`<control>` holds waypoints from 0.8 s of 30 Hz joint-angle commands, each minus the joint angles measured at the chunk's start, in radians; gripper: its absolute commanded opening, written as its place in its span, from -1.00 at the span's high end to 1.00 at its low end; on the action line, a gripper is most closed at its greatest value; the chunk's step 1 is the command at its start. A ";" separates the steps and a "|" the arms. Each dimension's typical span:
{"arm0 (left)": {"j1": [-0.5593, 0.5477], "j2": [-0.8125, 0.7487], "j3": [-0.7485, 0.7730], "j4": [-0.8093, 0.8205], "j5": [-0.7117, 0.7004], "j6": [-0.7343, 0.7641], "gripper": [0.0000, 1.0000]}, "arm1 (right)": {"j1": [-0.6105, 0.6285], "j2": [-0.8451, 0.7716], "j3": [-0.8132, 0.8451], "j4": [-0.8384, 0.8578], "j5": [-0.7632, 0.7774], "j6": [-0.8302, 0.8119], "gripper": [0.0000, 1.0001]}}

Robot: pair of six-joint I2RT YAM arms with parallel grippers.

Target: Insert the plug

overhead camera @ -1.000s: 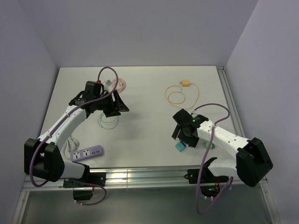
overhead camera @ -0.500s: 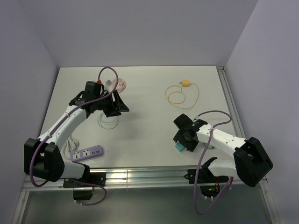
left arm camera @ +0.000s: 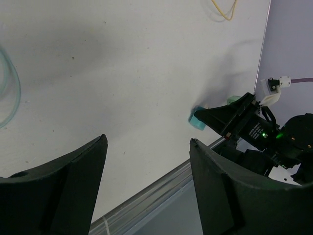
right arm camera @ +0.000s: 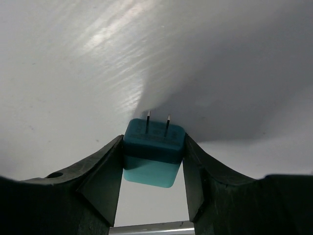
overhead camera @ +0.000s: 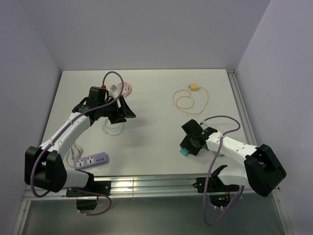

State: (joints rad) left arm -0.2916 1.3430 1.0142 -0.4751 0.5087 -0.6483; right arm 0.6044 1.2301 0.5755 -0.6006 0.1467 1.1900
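The right end effector (right arm camera: 154,147) pinches the small teal cube plug (right arm camera: 154,152) at the white surface's (overhead camera: 151,98) near right; gripped only by its sides, it could twist. The left end effector (left arm camera: 147,141) hangs wide and empty, and the lavender power strip (overhead camera: 91,160) lies well apart.

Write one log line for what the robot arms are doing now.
task: insert plug | right gripper: jaws pinching teal plug | left gripper: jaws open, empty | power strip: no plug in

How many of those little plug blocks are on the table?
2 clear ones: a teal plug between the fingers of the right hand, and a yellow plug at the far side. Cables near the left arm may hide another.
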 commanded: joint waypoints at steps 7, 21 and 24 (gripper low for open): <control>-0.015 -0.114 -0.009 0.058 -0.102 -0.004 -0.48 | 0.011 -0.268 -0.057 0.297 0.034 -0.147 1.00; -0.155 -0.344 -0.083 0.110 -0.332 -0.091 -0.22 | 0.009 -0.454 -0.183 0.664 -0.050 -0.211 1.00; -0.191 -0.354 -0.085 0.102 -0.380 -0.161 -0.32 | 0.009 -0.463 -0.175 0.650 -0.067 -0.225 1.00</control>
State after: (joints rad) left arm -0.4564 1.0107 0.9310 -0.4232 0.2153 -0.7250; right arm 0.6090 0.7887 0.3916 -0.0311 0.0944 0.9741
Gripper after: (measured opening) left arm 0.645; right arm 0.539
